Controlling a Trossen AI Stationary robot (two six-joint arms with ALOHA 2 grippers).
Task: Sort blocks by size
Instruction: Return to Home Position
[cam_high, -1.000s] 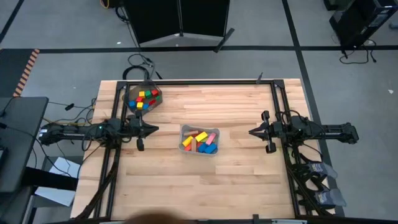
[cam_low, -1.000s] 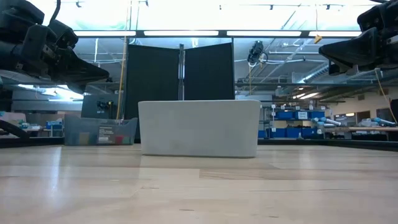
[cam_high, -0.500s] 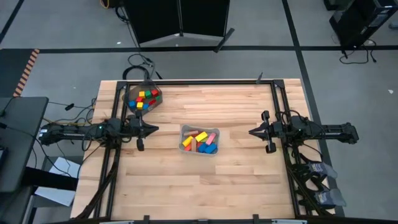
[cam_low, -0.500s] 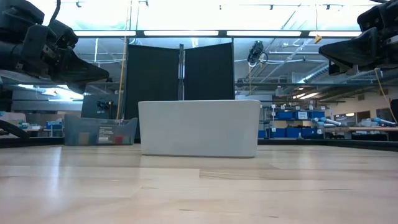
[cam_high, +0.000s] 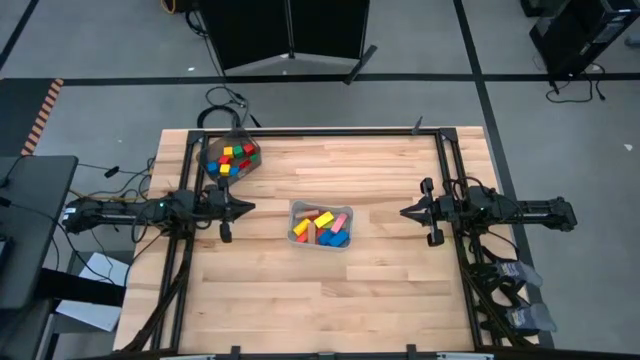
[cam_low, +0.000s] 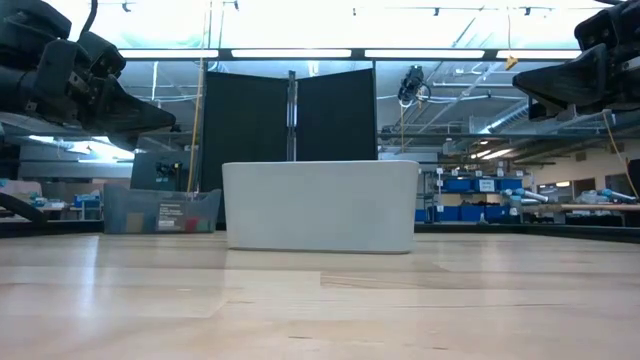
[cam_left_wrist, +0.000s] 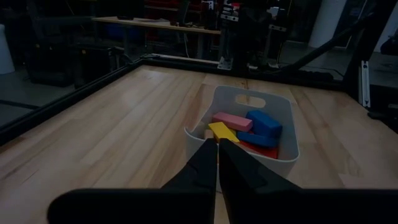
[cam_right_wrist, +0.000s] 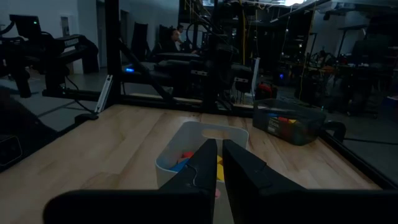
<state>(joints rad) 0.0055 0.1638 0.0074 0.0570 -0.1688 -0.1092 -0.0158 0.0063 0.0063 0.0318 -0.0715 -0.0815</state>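
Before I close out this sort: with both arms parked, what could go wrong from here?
The dark bowl holding the small blocks sits close beside the left arm; a careless swing might knock it. The left end effector and right end effector, both shut, point at the tray from opposite sides; advancing together could make them collide.

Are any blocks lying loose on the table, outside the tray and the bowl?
No, the high view shows the blocks only inside the tray and the bowl, none on the bare table.

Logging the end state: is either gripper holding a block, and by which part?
Nothing is held: left gripper and right gripper are shut and empty.
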